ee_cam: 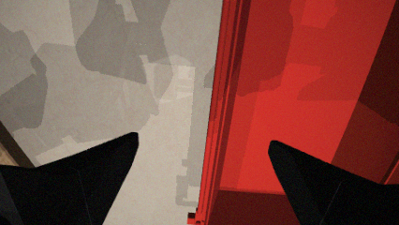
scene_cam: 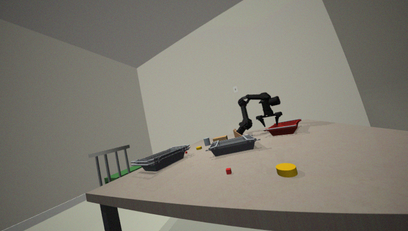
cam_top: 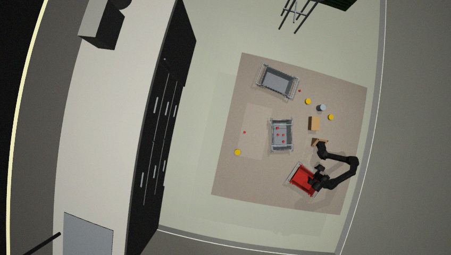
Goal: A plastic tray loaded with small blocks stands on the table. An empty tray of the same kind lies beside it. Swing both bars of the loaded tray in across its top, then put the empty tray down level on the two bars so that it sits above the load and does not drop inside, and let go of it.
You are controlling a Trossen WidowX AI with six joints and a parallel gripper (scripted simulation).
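Observation:
The loaded grey tray stands mid-table with several red blocks inside. One wire bar crosses its top near one end; the other bar crosses near the opposite end. An empty red tray stands beside the arm, its bars out over its ends. My gripper is open and empty above one long wall of the red tray, one finger outside and one over the inside. Exact tip height is hard to tell.
Another grey tray with doubled rims stands at the far end. A tan box, a grey cylinder and yellow discs stand near the arm base. Another yellow disc and a loose red block lie opposite.

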